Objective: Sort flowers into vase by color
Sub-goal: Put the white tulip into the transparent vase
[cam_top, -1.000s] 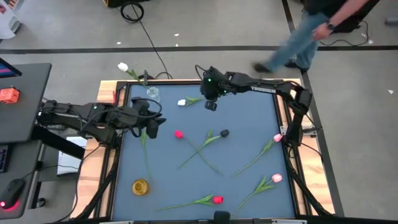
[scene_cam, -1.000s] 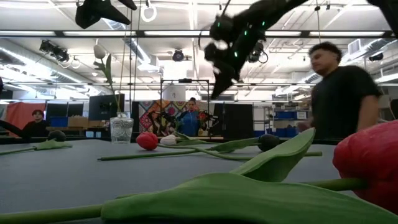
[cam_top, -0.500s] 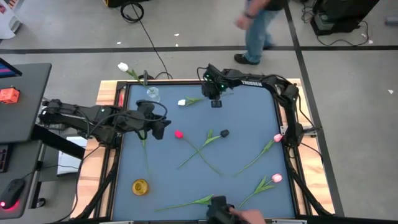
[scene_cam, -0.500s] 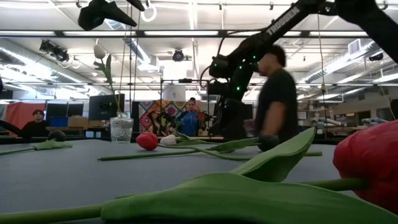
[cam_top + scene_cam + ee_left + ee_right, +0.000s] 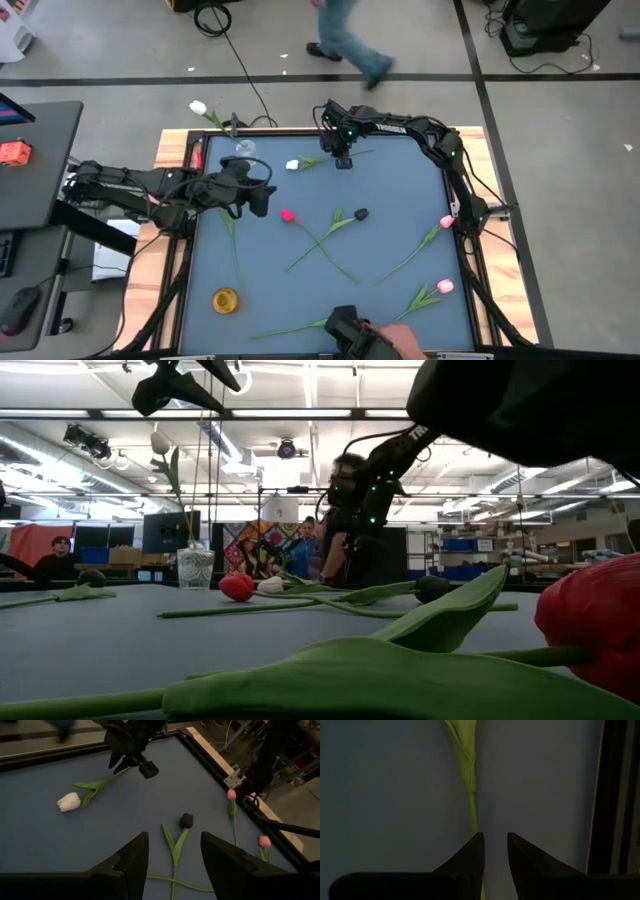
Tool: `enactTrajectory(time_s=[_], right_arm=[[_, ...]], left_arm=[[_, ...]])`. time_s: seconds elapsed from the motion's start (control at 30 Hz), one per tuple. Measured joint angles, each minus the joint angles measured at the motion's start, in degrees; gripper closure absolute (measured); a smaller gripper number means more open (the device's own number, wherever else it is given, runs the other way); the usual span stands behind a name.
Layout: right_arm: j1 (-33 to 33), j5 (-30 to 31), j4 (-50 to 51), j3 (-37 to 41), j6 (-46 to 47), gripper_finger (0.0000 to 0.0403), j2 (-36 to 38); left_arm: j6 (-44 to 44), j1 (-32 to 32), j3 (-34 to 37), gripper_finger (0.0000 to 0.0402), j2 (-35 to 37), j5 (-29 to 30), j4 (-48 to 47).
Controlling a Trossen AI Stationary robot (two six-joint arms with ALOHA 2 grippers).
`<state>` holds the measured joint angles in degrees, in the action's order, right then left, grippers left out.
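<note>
Near the far edge of the blue-grey table top [image 5: 400, 190], the right gripper [image 5: 343, 160] is hovering low over the thin green stem of the white-headed artificial tulip [image 5: 293, 165]; its dark fingers [image 5: 472, 857] are standing slightly parted, straddling the stem and leaf [image 5: 467, 765], not yet clamped on it.
- Left gripper [image 5: 262, 200]: sitting by the left side of the table, jaws standing apart and holding nothing, pointing toward the black-headed tulip [image 5: 186, 820].
- Clear glass vase [image 5: 245, 151]: standing at the far left corner, carrying one white tulip [image 5: 198, 107] that is leaning out beyond the table edge.
- Red-headed tulip [image 5: 288, 215]: lying mid-table, its stem crossing that of the black-headed tulip.
- Two pink-headed tulips [image 5: 446, 221] and [image 5: 444, 286]: lying along the right side.
- Small yellow round vase [image 5: 226, 299]: sitting near the front left corner.
- Person's hand [image 5: 400, 343]: reaching in at the near edge.
- Second red tulip head [image 5: 598, 625]: lying close to the low camera.
</note>
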<state>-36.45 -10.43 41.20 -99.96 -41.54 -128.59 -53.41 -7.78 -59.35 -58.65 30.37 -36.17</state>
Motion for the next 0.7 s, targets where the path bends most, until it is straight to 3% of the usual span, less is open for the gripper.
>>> enactTrajectory(time_s=[0.7], right_arm=[[-0.8,-0.6,0.8,2.7,-2.4,0.0309,0.2]], left_arm=[[2.1,2.9,0.0,0.0217,0.0,-0.2,-0.1]])
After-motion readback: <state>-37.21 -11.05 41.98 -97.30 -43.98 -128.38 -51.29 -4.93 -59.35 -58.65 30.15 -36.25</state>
